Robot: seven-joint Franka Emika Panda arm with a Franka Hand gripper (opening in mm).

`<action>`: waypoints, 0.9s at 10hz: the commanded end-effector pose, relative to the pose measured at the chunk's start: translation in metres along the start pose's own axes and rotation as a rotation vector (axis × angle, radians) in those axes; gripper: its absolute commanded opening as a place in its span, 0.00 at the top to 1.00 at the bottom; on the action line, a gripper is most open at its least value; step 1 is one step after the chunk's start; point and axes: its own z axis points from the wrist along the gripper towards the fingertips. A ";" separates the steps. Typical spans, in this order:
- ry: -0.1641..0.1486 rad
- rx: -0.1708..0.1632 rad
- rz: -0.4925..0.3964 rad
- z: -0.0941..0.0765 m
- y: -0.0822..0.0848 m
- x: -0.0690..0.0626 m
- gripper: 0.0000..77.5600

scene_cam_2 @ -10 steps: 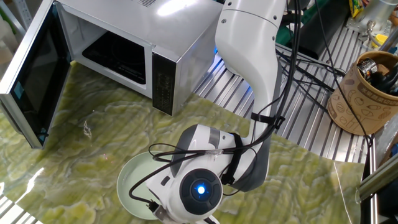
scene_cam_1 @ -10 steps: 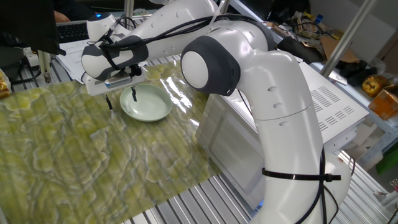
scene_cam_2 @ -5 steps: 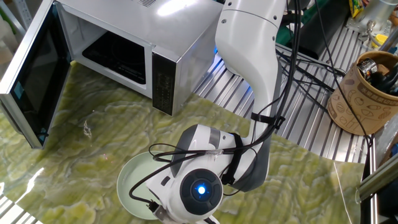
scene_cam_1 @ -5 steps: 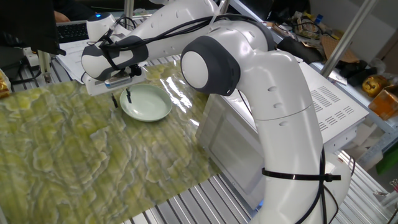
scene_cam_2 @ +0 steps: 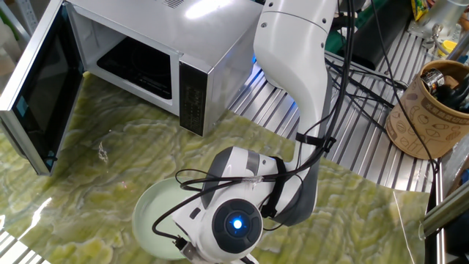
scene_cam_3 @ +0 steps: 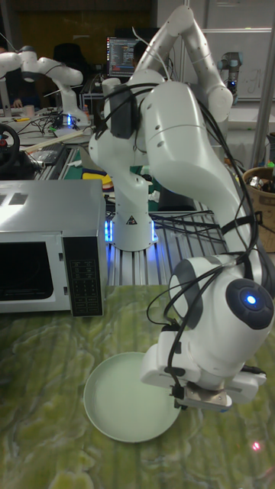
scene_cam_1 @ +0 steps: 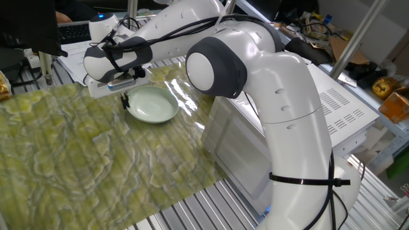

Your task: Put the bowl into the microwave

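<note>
The pale mint-green bowl (scene_cam_1: 153, 105) (scene_cam_2: 152, 220) (scene_cam_3: 124, 397) rests on the green marbled mat. My gripper (scene_cam_1: 125, 100) (scene_cam_3: 182, 400) points down at the bowl's rim, with the dark fingers pinched together on the edge. In the other fixed view my wrist hides the fingers. The silver microwave (scene_cam_2: 192, 44) (scene_cam_3: 46, 221) (scene_cam_1: 342, 105) stands at the mat's edge. Its dark glass door (scene_cam_2: 37, 81) is swung wide open and the cavity is empty.
The mat lies on a slatted metal table (scene_cam_2: 366, 158). A brown patterned cup (scene_cam_2: 429, 110) with tools and loose cables (scene_cam_2: 359, 66) sit beside my arm's base. Other robot arms (scene_cam_3: 46, 69) and desks stand behind.
The fingers closed from spread on either side of the bowl's rim to pinched on it. The bowl shifted slightly as they closed.
</note>
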 end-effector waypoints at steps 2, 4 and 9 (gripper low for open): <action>-0.028 0.055 0.028 -0.005 -0.002 0.000 0.98; -0.026 0.085 0.037 -0.008 -0.004 0.001 0.98; -0.006 0.130 0.066 -0.025 -0.015 0.002 0.98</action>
